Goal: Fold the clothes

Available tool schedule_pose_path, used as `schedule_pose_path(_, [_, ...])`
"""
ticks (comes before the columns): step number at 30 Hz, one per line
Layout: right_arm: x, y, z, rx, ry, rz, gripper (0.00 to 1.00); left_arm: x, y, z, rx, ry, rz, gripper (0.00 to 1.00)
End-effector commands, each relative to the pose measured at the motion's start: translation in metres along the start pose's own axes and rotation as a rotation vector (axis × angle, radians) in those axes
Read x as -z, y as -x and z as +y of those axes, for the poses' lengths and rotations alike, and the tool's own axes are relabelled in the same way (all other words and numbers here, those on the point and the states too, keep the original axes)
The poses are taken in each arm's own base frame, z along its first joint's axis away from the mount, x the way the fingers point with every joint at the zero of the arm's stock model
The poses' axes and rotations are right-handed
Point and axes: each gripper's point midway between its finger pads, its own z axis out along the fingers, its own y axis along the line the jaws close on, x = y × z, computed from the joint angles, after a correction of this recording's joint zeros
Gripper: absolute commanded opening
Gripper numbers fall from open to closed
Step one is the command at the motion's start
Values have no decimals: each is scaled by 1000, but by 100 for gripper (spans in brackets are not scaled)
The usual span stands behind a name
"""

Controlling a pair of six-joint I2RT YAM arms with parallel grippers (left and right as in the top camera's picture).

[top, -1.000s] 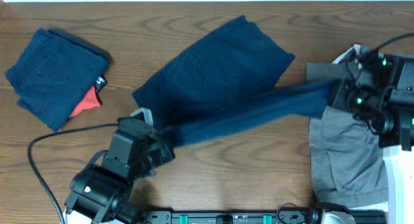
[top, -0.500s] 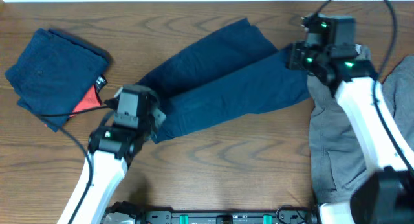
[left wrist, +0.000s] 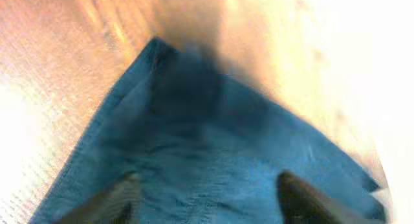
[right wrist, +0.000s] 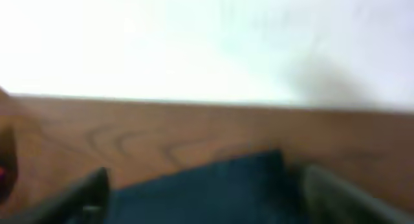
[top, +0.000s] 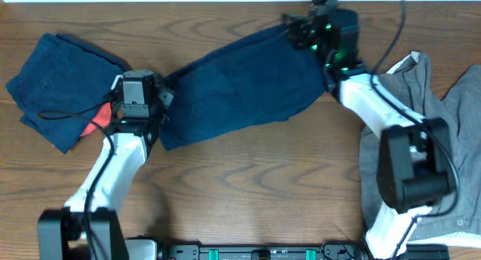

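**Navy garment laid out flat, both tools released**

- Worktop (top: pixel 263 192): brown wood grain, carries all the items.
- Navy garment (top: pixel 248 83): lies flat and stretched on a diagonal across the middle of the worktop. Its low end is at the left and its high end is at the far edge on the right.
- Left tool (left wrist: pixel 208 201): over the low left end of the navy garment. In the wrist view its fingers (left wrist: pixel 113 201) stand wide apart with the cloth lying flat beneath them, so it is released and clamps nothing. That view is blurred.
- Right tool (right wrist: pixel 210 191): at the far right corner of the same garment. Its fingers (right wrist: pixel 81 195) are spread wide with the navy corner showing between them, so it is also released. This view is blurred too.
- Folded navy stack (top: pixel 52 83): far left, apart from the spread garment. A red piece (top: pixel 96 123) pokes out at its right edge, just beside the left arm.
- Grey shorts (top: pixel 370 181): crumpled at the right side, partly under the right arm.
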Motion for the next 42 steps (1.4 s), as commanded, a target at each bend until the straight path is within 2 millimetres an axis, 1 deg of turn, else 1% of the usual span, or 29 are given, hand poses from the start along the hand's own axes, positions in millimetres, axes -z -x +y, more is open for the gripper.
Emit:
schedule_pose_path(1, [-9, -39, -10, -40, -51, 114, 99, -10, -10, 10, -7, 22, 67, 82])
schedule_pose_path(3, [-4, -62, -24, -23, -106, 207, 99, -10, -15, 15, -42, 41, 89, 86])
schedule_pose_path(7, [13, -102, -47, -23, -183, 385, 99, -9, -21, 27, -77, 86, 118, 90])
schedule_pose_path(10, [32, -130, -66, -19, -263, 515, 99, -8, -26, 36, -78, 122, 140, 94])
schedule_pose_path(12, [46, -149, -80, -20, -338, 601, 96, -7, -30, 44, -79, 148, 155, 96])
schedule_pose_path(15, [55, -178, -89, -15, -369, 704, 97, -7, -34, 52, -79, 170, 167, 97])
schedule_pose_path(18, [62, -202, -94, -21, -384, 784, 99, -10, -37, 57, -79, 185, 175, 97])
schedule_pose_path(20, [66, -216, -96, -26, -393, 831, 99, -15, -38, 60, -112, 192, 179, 96])
schedule_pose_path(23, [71, -222, -97, -30, -400, 862, 99, -23, -37, 69, -171, 223, 172, 97])
schedule_pose_path(29, [83, -217, -96, -27, -421, 887, 99, -43, -39, 72, -249, 215, 176, 97])
schedule_pose_path(31, [89, -214, -99, -15, -448, 892, 99, -48, -42, 77, -259, 226, 187, 96])
schedule_pose_path(32, [91, -213, -100, -10, -460, 894, 99, -50, -46, 79, -258, 231, 202, 88])
schedule_pose_path(33, [94, -210, -102, -3, -474, 896, 99, -51, -50, 81, -256, 229, 224, 76])
schedule_pose_path(35, [99, -206, -103, 5, -491, 898, 99, -51, -59, 81, -258, 215, 271, 45])
schedule_pose_path(36, [101, -204, -102, 8, -495, 896, 99, -50, -64, 79, -269, 197, 300, 34])
schedule_pose_path(38, [103, -196, -100, 9, -493, 884, 99, -48, -73, 74, -294, 157, 353, 19])
schedule_pose_path(39, [104, -192, -98, 10, -491, 874, 99, -47, -78, 73, -307, 143, 379, 6])
schedule_pose_path(41, [105, -178, -94, 13, -484, 840, 99, -42, -86, 77, -340, 140, 430, 6])
schedule_pose_path(42, [106, -167, -91, 15, -479, 815, 99, -39, -88, 82, -352, 157, 448, 6])
